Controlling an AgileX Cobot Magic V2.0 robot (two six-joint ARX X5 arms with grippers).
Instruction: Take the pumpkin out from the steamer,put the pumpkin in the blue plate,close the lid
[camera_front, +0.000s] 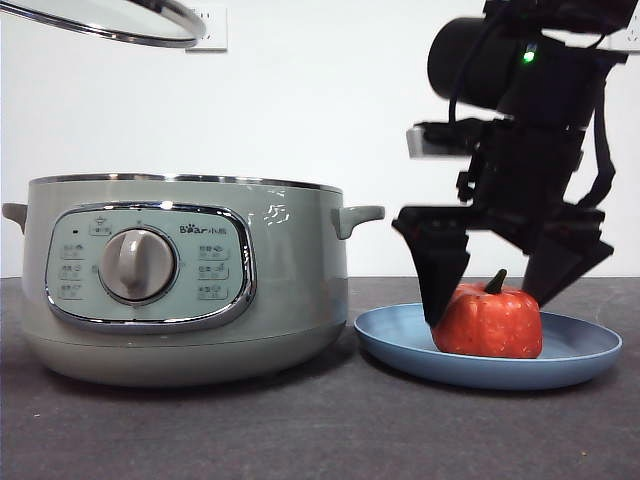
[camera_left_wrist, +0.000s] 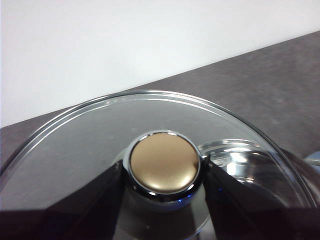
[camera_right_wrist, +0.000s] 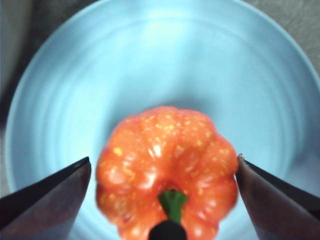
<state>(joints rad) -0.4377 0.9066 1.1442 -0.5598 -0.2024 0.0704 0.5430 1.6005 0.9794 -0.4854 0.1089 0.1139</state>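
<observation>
The orange-red pumpkin (camera_front: 490, 322) with its green stem sits in the blue plate (camera_front: 585, 358), to the right of the sage-green steamer (camera_front: 180, 290). My right gripper (camera_front: 485, 310) hangs over the plate, open, with a jaw on each side of the pumpkin. The right wrist view shows the pumpkin (camera_right_wrist: 167, 160) resting on the plate (camera_right_wrist: 150, 60) between the spread jaws of the right gripper (camera_right_wrist: 164, 160). The steamer stands open. My left gripper (camera_left_wrist: 165, 172) is shut on the tan-topped knob (camera_left_wrist: 165, 161) of the glass lid (camera_left_wrist: 90, 135). It holds the lid (camera_front: 100, 20) high above the steamer's left side.
The dark table (camera_front: 300, 430) runs in front of the steamer and plate. A white wall with a socket (camera_front: 212, 28) stands behind. The steamer's right handle (camera_front: 358, 216) is close to the right gripper's near jaw.
</observation>
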